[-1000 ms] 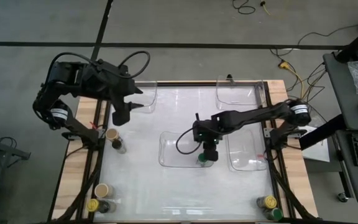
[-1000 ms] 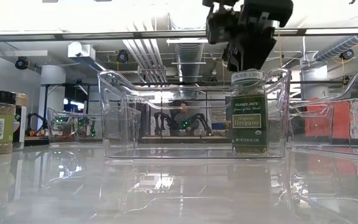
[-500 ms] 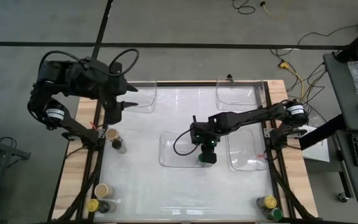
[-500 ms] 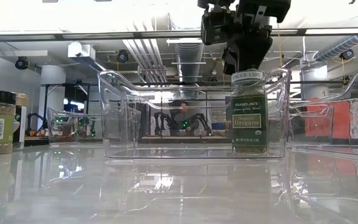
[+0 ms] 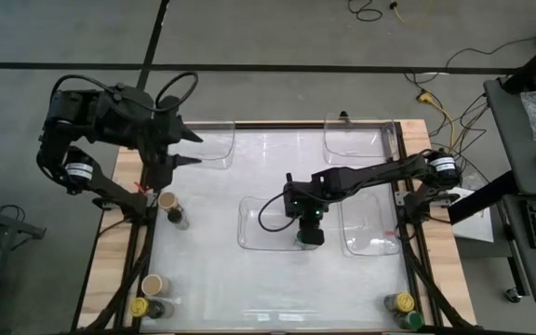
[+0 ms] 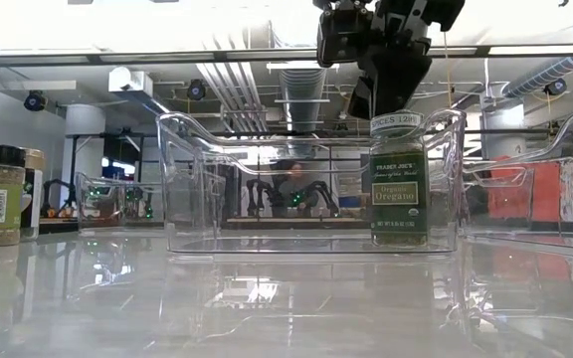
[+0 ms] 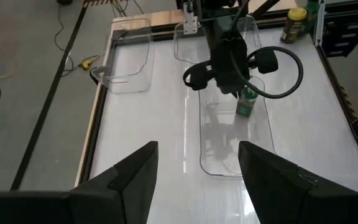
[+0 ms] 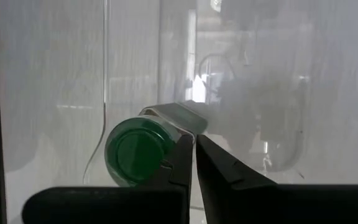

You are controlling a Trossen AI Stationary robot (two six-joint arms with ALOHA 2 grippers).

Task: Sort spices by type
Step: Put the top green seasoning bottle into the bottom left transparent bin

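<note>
The green-lidded oregano jar (image 6: 398, 184) stands upright on its base in the middle clear tray (image 5: 259, 228), near that tray's right end. My right gripper (image 6: 378, 99) hovers right over its lid with the fingers shut. In the right wrist view the green lid (image 8: 138, 152) shows beside the shut fingers (image 8: 194, 142). My left gripper (image 5: 182, 149) is open and raised over the table's far left corner, holding nothing. The other jars stand on their bases: a tan (image 5: 167, 200) and a dark one (image 5: 180, 219) at the left, two at the near left corner (image 5: 152, 296), and two at the near right corner (image 5: 405, 309). My right gripper has its shut fingers pointing down just above the green jar's lid (image 6: 396, 121). I cannot tell whether they touch it. The jar stands upright on the tray floor.
Three more clear trays sit on the table: far left (image 5: 207, 144), far right (image 5: 356, 135), and right of the middle one (image 5: 375, 233). The table centre between the trays and the near edge is glossy white. Black frame rails run along both sides.
My left gripper has drawn back toward the table's far left corner. My right gripper has shifted a little sideways over the green jar's lid. The jar has stayed where it was.
</note>
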